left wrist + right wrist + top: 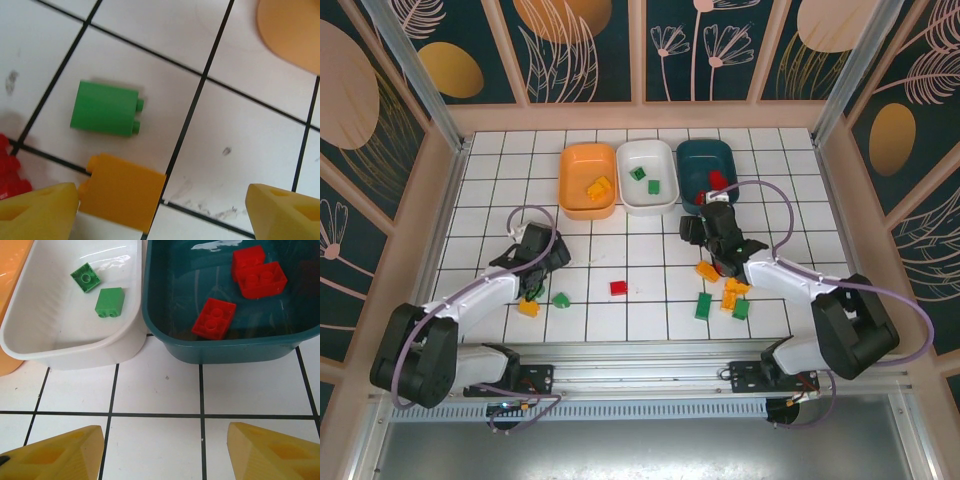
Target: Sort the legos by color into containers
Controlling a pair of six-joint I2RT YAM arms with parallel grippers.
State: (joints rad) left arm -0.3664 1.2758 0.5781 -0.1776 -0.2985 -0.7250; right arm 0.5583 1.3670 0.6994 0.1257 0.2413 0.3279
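Lining the table's [500, 200] far edge, orange, white and teal tubs [660, 160] are holding legos [598, 188]; others are lying by the near edge. Left gripper [162, 197] is hovering released beside an orange lego [122, 190]. Right gripper [165, 440] is gaping empty before the teal tub [175, 305].

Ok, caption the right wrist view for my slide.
Open right gripper facing a white tub with two green bricks and a teal tub with three red bricks.

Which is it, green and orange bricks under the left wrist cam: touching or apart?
Apart. The left wrist view shows a strip of bare white tile between the green brick and the orange brick.
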